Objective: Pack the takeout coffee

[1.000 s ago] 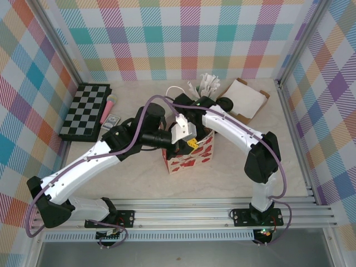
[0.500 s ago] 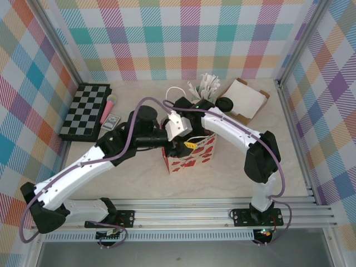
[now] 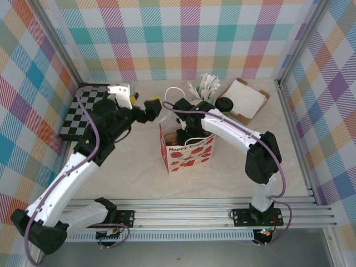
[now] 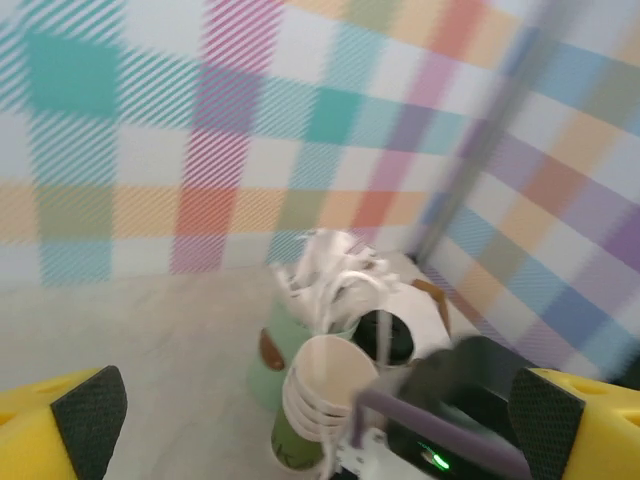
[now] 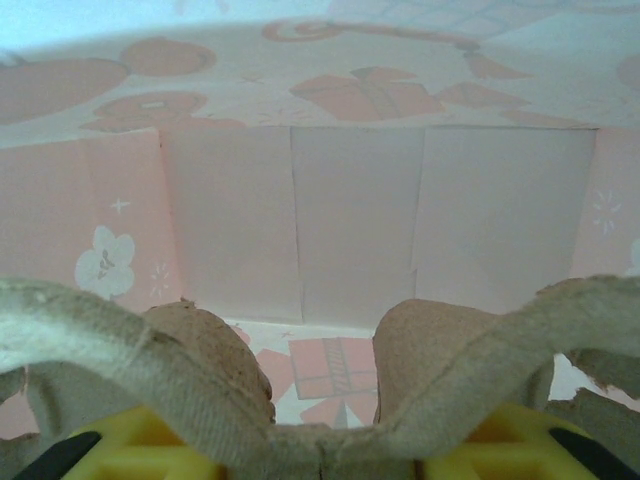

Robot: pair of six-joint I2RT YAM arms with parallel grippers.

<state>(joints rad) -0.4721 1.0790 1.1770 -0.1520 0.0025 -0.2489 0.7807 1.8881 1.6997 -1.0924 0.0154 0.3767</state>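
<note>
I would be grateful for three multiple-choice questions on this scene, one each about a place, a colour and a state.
1. Where is the takeout coffee?
A) inside the paper bag
B) beside the cardboard box
C) in the left gripper
2. What colour is the coffee's lid?
A) white
B) red
C) black
3. How is the left gripper?
A) open and empty
B) shut on a cup
C) shut on the bag's handle
Answers: 1 B, it stands by the box, outside the bag; 2 C, the round lid is black; 3 A, its fingers are wide apart with nothing between them.
</note>
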